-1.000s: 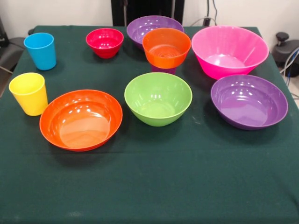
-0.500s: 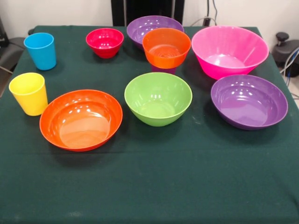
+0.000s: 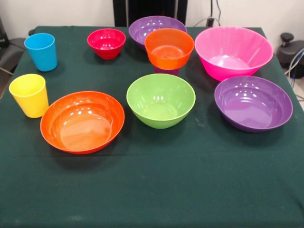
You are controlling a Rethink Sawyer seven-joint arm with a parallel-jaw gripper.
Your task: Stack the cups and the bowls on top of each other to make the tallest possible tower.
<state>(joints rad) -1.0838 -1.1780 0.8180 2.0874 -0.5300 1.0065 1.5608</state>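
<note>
My pincer is out of sight, so I cannot tell its state; the small orange bowl [image 3: 169, 47] sits atop the purple cup [image 3: 166, 71], somewhere below it.

7 glossy plastic bowls [image 3: 160, 99], smooth plastic cups [image 3: 29, 95], matt green tablecloth [image 3: 156, 185]

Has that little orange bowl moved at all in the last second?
No. The small orange bowl sits where it was, same gap to the pink bowl.
</note>
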